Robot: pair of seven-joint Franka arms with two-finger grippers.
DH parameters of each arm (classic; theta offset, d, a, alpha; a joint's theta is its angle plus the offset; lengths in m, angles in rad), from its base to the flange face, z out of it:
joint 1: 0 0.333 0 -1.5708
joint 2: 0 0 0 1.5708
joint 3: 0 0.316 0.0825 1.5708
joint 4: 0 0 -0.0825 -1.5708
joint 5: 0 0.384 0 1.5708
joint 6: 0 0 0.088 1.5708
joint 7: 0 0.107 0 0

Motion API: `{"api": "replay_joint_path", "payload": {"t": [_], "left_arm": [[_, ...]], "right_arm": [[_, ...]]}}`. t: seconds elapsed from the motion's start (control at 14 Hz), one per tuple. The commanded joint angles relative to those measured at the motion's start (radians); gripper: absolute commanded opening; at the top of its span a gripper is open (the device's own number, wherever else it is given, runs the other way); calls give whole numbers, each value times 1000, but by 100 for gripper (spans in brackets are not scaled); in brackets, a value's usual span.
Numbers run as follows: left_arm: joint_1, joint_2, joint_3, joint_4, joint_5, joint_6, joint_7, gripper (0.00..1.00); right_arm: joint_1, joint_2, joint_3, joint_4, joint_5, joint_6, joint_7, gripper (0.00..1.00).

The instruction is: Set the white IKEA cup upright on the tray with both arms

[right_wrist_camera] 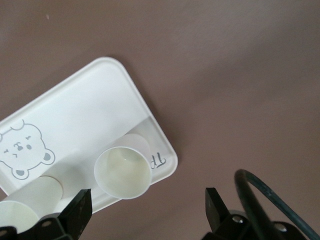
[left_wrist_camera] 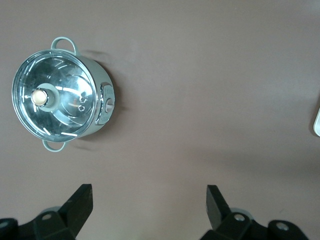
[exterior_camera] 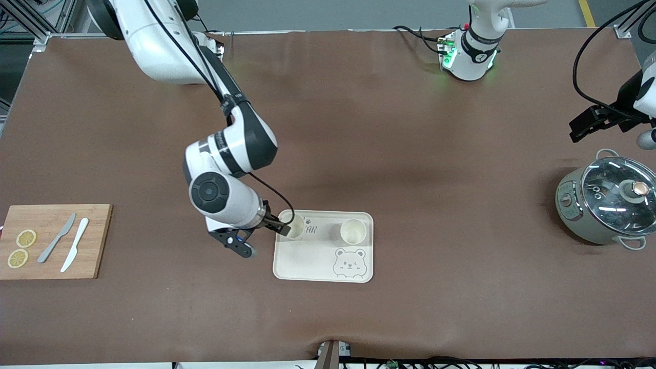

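Observation:
The cream tray [exterior_camera: 312, 259] with the bear face lies on the brown table. Two white cups stand upright on it: one [exterior_camera: 295, 226] at the corner toward the right arm's end, the other [exterior_camera: 353, 231] beside it. My right gripper [exterior_camera: 279, 227] hangs open and empty just over the corner cup. In the right wrist view the corner cup [right_wrist_camera: 122, 172] sits just ahead of the open right gripper [right_wrist_camera: 147, 200], on the tray [right_wrist_camera: 85, 110], with the second cup [right_wrist_camera: 20, 215] at the frame's edge. My left gripper [exterior_camera: 581, 128] is open and empty, and that arm waits over the table near the pot.
A grey pot with a glass lid [exterior_camera: 610, 205] stands at the left arm's end; it also shows in the left wrist view [left_wrist_camera: 60, 102] ahead of the left gripper [left_wrist_camera: 149, 197]. A wooden cutting board [exterior_camera: 51, 241] with two knives and lemon slices lies at the right arm's end.

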State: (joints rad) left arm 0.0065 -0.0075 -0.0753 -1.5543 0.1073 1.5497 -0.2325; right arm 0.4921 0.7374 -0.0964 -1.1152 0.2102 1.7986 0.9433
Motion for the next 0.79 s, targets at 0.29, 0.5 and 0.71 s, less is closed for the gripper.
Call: {"api": "replay_joint_path", "payload": {"t": [0.29,0.5,0.71], "left_arm": [[3,-22,8,-18,-3,12,48,100],[4,-26,12,-15,-3,9,48,100],[3,-26,12,-13,-5,10,42,100]], "right_arm": [[-190,-226,18,-18,-6,-234,-159,100],[-260,-360,17,-156,-9,-255,-303,100],[-314,-469,15,-261,-21,-258,-415,100]]}}
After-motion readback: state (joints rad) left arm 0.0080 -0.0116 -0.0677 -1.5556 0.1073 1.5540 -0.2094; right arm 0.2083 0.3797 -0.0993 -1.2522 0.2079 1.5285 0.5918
